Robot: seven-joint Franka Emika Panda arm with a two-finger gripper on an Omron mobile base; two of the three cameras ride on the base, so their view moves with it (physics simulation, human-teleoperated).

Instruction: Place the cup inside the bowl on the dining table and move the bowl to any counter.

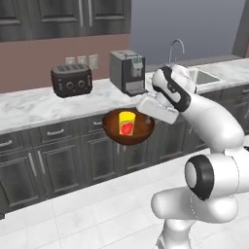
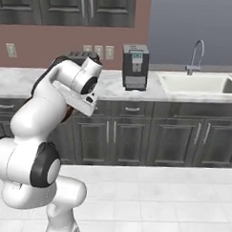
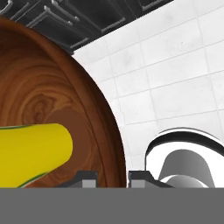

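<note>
1. Carrying is the step in hand: the bowl, at the centre of the left base view, hangs in the air in front of the dark cabinets, above the level of the counter that runs across the middle of the frame.
2. Inside the bowl stands the cup, upright, so the first half of the task looks done.
3. At the bowl's right rim sits the gripper, its fingers clenched on that rim; in the hand view the two tips straddle the wooden edge at bottom centre, one inside, one outside.
4. On the counter, a toaster stands upper left and a coffee machine upper centre, with bare marble between and in front of them.
5. Further right lies the sink, with its tap behind.
6. Next, I judge, the bowl must go forward over the bare marble and be set down level, so the cup does not tip; only then should the fingers let go.
</note>
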